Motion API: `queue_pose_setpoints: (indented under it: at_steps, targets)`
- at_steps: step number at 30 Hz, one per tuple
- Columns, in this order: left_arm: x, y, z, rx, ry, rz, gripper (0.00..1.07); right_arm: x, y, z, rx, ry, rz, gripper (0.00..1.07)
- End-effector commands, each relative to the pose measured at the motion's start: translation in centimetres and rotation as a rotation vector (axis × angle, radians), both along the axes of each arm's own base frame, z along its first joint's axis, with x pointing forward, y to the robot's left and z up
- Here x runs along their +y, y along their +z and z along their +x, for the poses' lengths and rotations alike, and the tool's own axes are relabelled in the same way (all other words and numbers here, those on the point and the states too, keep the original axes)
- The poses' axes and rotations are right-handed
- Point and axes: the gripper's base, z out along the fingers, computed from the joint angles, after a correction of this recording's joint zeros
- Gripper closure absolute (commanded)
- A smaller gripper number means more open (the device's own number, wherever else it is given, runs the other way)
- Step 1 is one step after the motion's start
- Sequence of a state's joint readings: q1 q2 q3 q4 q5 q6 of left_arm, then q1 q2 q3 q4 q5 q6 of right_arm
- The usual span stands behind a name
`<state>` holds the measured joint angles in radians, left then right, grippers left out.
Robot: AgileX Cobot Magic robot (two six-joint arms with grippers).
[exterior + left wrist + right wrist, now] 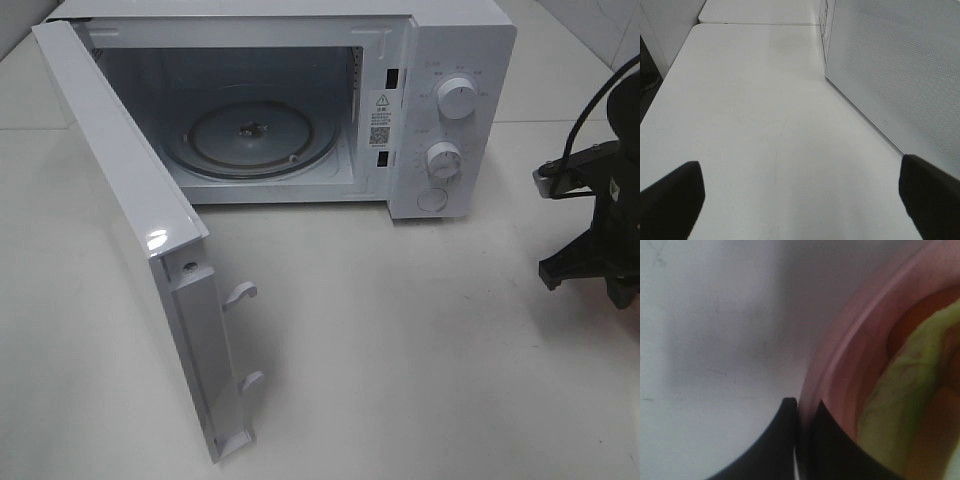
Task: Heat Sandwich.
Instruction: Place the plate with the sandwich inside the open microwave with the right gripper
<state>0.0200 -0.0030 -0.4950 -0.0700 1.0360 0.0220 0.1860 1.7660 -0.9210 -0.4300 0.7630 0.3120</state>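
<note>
Sandwich (900, 405) (blurred, cropped) on pink plate (845, 350)

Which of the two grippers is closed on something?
The right gripper: its fingers pinch the rim of the pink plate carrying the sandwich. The left gripper holds nothing; its fingers stand wide apart above the table.

High view is being lit evenly and brightly from above; the table (420, 350) is being pushed near white. A small glare spot is being thrown on the microwave door (120, 170), and a soft shadow is being cast beneath it. In the left wrist view, the left gripper (800, 162) tips are being rendered as soft dark blobs. The right wrist view is being heavily defocused: plate (850, 340) and sandwich (900, 390) are being smeared, and a grey shadow is being cast alongside.
</note>
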Motion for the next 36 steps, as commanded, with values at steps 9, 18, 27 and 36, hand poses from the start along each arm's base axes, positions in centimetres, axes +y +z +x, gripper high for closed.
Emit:
queue_pose_setpoints:
  at_steps: [9,18,27,36]
  targets:
    - [0.0,0.0,-0.3,-0.028,0.004,-0.005,0.05,1.6,1.8,-2.9,0.010,0.091,-0.049,1.07]
    - [0.0,0.0,-0.3,-0.028,0.004,-0.005,0.05,2.7,2.8,-5.9,0.014,0.146,-0.066,1.07]
    - [0.0,0.0,-0.3,-0.028,0.004,-0.005,0.05,4.1,4.0,-8.0,0.022,0.214,-0.092,1.07]
    - [0.0,0.0,-0.3,-0.028,0.004,-0.005,0.05,6.2,5.9,-10.0,-0.015,0.328,-0.092,1.07]
